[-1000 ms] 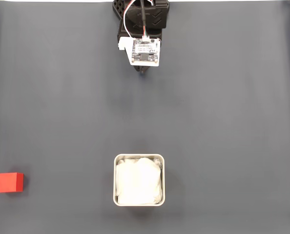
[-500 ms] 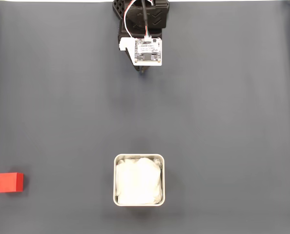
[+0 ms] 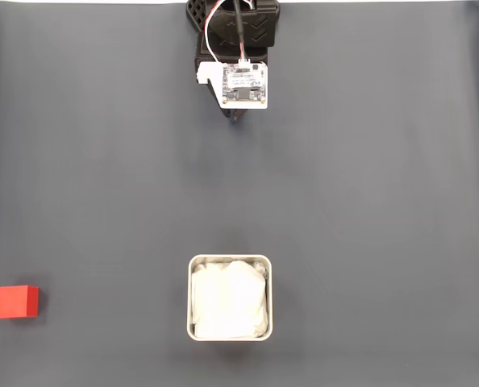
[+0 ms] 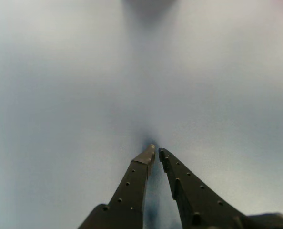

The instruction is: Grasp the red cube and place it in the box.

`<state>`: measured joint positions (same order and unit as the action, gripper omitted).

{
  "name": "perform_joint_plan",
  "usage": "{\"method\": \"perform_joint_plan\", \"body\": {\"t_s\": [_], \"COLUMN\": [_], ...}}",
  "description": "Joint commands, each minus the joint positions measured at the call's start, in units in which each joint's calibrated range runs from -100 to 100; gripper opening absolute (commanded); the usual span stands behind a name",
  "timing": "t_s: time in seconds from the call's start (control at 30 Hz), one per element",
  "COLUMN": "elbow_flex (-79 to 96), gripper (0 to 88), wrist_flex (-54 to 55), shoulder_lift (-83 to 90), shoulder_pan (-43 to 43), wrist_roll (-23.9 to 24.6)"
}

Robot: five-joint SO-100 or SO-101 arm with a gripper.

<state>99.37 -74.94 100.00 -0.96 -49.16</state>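
While edge-bound, red cube (image 3: 17, 301) unobstructed.

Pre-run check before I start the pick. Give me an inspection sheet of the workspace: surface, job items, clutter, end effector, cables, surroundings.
Surface: dark grey mat, flat, bare between items.
Job's things: red cube near the left edge in the fixed view, on the mat; box, bottom centre, white lining, no cube inside.
Clutter: nothing seen.
End effector: end effector in the wrist view, fingertips nearly touching, holding nothing, low over the mat; far from cube and box.
Cables: red, white and black wires run to the white board on the arm.
Surroundings: pale strip along the top edge; nothing else seen.
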Motion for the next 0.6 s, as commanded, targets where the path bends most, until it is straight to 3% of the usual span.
{"method": "perform_joint_plan", "body": {"t_s": [0.0, 0.27, 0.57], "elbow_flex": [0.5, -8.3, -39.2], "gripper": [0.0, 0.0, 0.0], "wrist_flex": [1.0, 27.0, 25.2], "shoulder_lift": [0.0, -5.4, -24.6], "shoulder_pan": [0.3, 0.5, 1.0], "wrist_roll": [-0.6, -0.7, -2.0]}}
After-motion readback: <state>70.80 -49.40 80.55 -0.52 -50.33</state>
